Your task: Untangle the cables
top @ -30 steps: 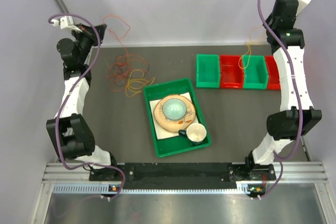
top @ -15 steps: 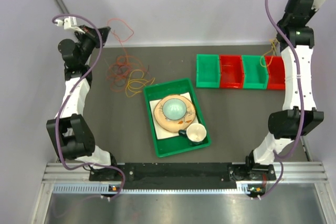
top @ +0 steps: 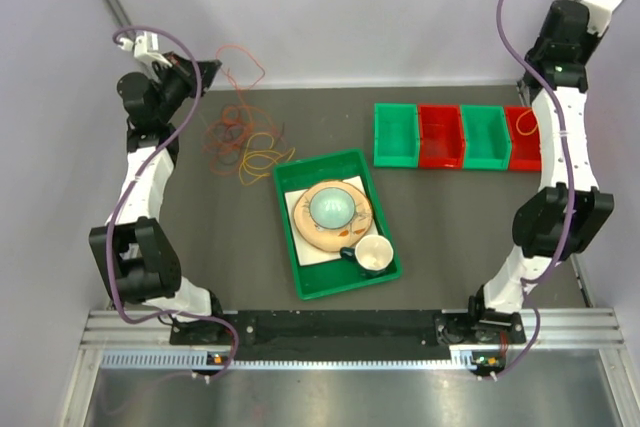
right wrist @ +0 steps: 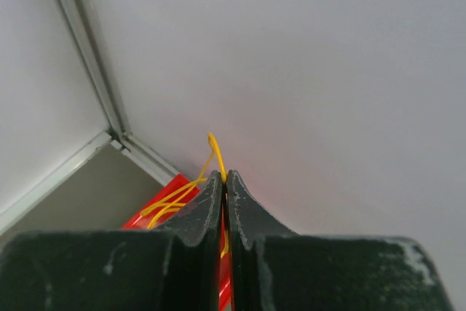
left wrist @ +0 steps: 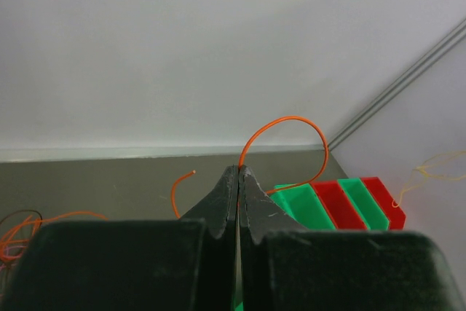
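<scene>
Left gripper (left wrist: 239, 172): the fingers are pressed together and clamped on an orange cable (left wrist: 291, 119), which is seen rising from the tips in a springy arch and curling back down.
Right gripper (right wrist: 222, 176): the fingers are closed on a yellow cable (right wrist: 213, 147); a short stub is shown above the tips, and several strands are trailed down from them into the red bin (top: 515, 157) below.
Heap of cables (top: 240, 142): it is laid on the counter (top: 450, 237) below the left gripper and a little towards the robot, with orange, red, yellow and dark loops interlaced.
Risk, tightening: if the orange cable is drawn away from the heap while other loops are threaded through it, a knot is likely to be pulled tight rather than freed.
Risk, slipping: the wires are very thin and smooth, so either one could be lost from between the fingertips under tension.
Risk, dragging: the whole heap may be lifted or swept towards the green tray (top: 285, 227), where the cup (top: 374, 255) could be snagged.
Risk, bin: the yellow strands may be caught on the bin wall, and the light bin tipped.
Materials: the cables are hair-thin, glossy and springy, and are held in curls; the gripper fingers are matt black and wedge-shaped; the counter is dull, dark and flat; the bins are hard, shiny plastic.
</scene>
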